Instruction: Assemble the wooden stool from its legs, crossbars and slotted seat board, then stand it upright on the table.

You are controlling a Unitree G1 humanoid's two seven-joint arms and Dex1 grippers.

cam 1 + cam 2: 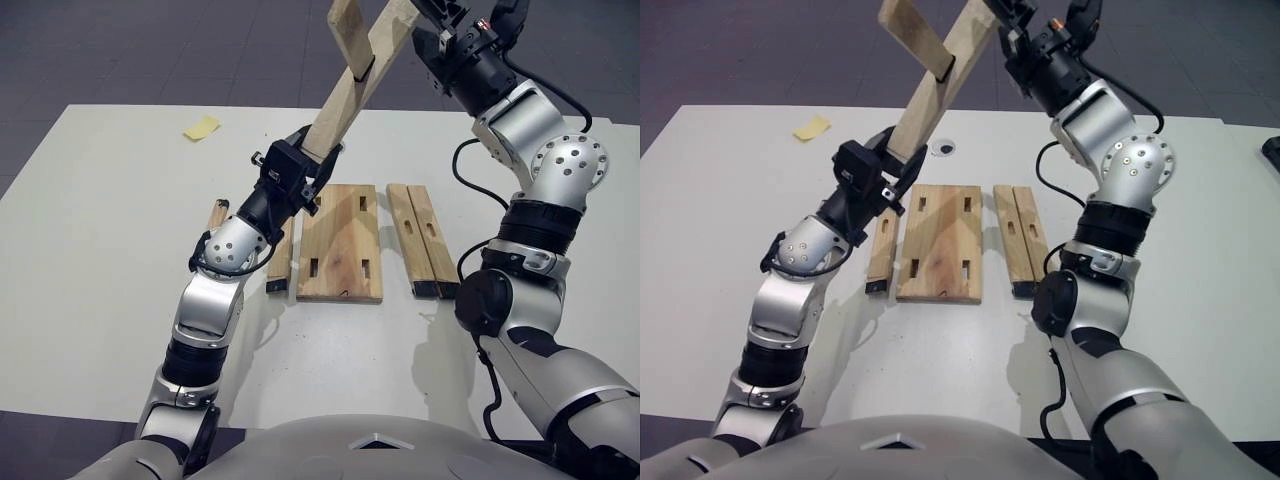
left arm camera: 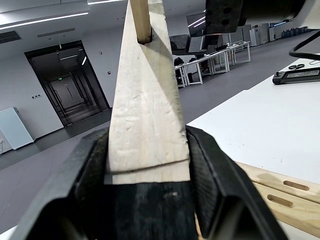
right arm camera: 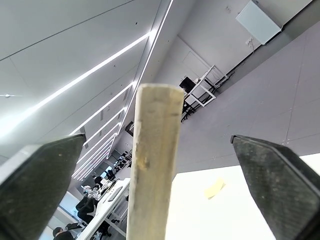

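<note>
My left gripper (image 1: 314,160) is shut on the lower end of a wooden leg (image 1: 352,88) and holds it above the table, slanting up toward the far right. A short crossbar (image 1: 349,32) sticks through the slot near the leg's top. My right gripper (image 3: 155,150) is at that upper end; its two dark fingers (image 3: 35,190) stand wide apart on either side of the wood end (image 3: 152,165) without touching it. The slotted seat board (image 1: 340,242) lies flat on the table under the arms.
Two slotted legs (image 1: 422,240) lie side by side right of the board. Another wooden piece (image 1: 281,262) lies along its left edge, a shorter one (image 1: 217,215) farther left. A yellow note (image 1: 201,127) sits at the far left of the white table (image 1: 90,250).
</note>
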